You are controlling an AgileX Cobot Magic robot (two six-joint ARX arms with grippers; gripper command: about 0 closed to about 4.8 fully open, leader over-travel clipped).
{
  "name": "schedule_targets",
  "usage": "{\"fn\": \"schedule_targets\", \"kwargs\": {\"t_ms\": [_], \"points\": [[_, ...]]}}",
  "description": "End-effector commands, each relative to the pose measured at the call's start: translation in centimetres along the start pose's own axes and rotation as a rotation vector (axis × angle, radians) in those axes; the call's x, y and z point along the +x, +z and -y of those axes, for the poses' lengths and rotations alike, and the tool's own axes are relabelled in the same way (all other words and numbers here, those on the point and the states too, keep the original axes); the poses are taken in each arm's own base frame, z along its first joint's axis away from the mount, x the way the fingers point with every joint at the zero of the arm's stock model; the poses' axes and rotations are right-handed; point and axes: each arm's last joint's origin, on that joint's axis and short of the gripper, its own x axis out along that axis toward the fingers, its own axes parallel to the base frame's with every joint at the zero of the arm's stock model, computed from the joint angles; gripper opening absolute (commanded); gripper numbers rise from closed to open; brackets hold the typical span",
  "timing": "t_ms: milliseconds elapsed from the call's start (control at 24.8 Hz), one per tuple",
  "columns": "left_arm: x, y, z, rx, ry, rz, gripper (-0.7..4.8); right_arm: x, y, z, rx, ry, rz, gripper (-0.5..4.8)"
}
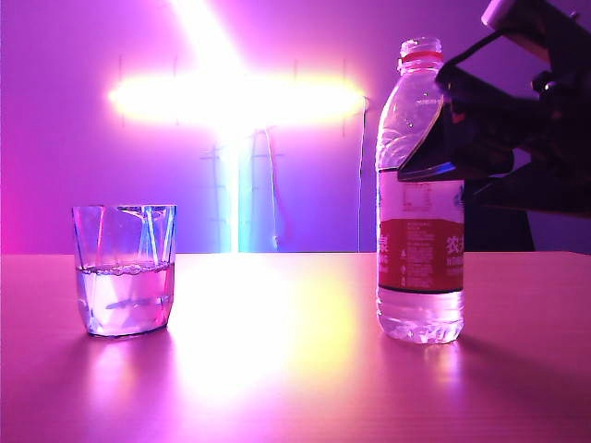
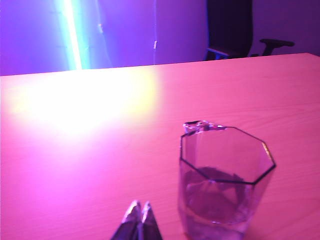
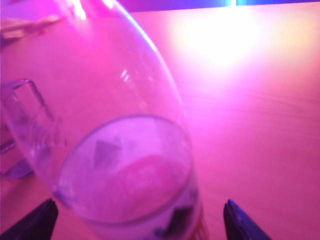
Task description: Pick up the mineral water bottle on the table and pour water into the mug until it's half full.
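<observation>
Mineral water bottle [image 1: 420, 198] upright; right gripper [image 3: 140, 220] fingers spread wide around it, seemingly untouching. Left gripper [image 2: 139, 216] fingers pressed together beside mug [image 2: 223, 185].

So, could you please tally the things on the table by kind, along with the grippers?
Bottles: 1, the mineral water bottle, upright, cap off.
Glasses: 1, the mug, part full of water.
Grippers: 2, the left gripper shut by the mug, the right gripper open around the bottle.
Total: 4

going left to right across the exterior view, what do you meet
mug with water in it → bright glare on the table → mineral water bottle → right gripper, its open jaws on either side of the bottle's upper part.
</observation>
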Motion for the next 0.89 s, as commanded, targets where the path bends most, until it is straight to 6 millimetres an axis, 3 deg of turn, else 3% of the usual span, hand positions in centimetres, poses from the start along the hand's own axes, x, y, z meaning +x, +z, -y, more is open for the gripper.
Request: {"fn": "schedule_targets", "kwargs": {"t_ms": [40, 727, 807, 888], "points": [[0.0, 0.3, -0.3, -0.004, 0.025, 0.015, -0.02, -0.6, 0.3, -0.1, 0.009, 0.024, -0.012, 4.79], [-0.3, 0.2, -2.8, -0.013, 0.293, 0.013, -0.02, -7.7, 1.7, 0.1, 0.082, 0.081, 0.058, 4.79], [-0.5, 0.2, -3.3, -0.015, 0.343, 0.013, -0.02, -8.8, 1.7, 0.3, 0.085, 0.086, 0.090, 4.45], [-0.6, 0.2, -3.5, -0.016, 0.367, 0.013, -0.02, -9.3, 1.6, 0.3, 0.086, 0.090, 0.104, 3.73]]}}
